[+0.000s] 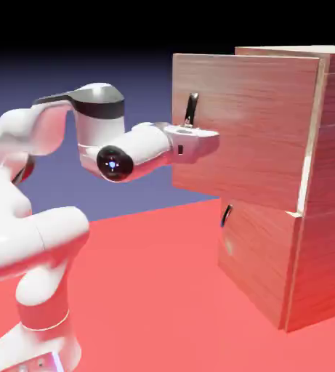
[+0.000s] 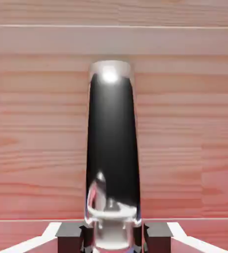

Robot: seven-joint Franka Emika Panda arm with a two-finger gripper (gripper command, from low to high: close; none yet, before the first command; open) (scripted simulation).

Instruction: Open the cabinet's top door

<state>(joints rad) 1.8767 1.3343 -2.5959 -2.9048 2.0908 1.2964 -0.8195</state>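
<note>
Claw gripped the black handle of the top door. The door stood ajar from the cabinet. A lower door sat shut above the red counter.

A flat red table surface lies beneath a plain blue-violet backdrop darkening to black above.

Even bright render; glare on handle.

A bare red table lies under a blue-violet backdrop fading to black
</note>
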